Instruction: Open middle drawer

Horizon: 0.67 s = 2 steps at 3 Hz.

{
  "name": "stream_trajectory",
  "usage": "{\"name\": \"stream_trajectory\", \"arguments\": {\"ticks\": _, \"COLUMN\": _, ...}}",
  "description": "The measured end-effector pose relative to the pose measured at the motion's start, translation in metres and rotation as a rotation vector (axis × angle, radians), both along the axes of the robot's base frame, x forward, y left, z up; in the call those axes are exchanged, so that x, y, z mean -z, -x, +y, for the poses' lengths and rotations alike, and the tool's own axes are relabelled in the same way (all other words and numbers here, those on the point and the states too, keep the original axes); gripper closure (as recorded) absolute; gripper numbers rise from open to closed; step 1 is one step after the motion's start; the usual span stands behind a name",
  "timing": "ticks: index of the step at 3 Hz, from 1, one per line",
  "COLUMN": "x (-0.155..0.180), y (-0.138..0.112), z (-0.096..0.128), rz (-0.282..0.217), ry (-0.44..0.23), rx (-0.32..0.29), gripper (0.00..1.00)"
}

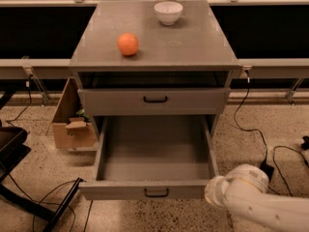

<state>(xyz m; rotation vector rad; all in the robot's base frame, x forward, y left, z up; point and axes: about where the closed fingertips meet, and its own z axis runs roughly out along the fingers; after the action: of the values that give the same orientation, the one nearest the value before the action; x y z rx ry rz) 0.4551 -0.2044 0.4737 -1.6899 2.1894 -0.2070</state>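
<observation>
The middle drawer (155,191) is pulled far out of the grey cabinet (193,47). Its low front panel carries a small black bar handle (156,193), and its deep grey tray (154,153) shows nothing inside. A white arm segment (241,197) of mine shows, at the bottom right, its rounded end next to the drawer's front right corner. My gripper is in view, at that rounded end. The drawer above (154,100) is nearly shut, with a dark gap over it.
An orange (128,44) and a white bowl (168,12) sit on the cabinet top. A cardboard box (72,124) stands on the floor to the left. Cables (260,139) lie on the floor right. A dark chair base (14,173) is at the far left.
</observation>
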Motion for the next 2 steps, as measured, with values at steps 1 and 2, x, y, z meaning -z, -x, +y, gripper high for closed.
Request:
{"name": "stream_trajectory", "arguments": {"ticks": 1, "x": -0.021, "y": 0.045, "z": -0.020, "rz": -0.094, "ry": 0.009, "rx": 0.002, "gripper": 1.00}}
{"name": "stream_trajectory", "arguments": {"ticks": 2, "x": -0.021, "y": 0.063, "z": -0.045, "rz": -0.114, "ry": 0.034, "rx": 0.029, "gripper": 0.82}}
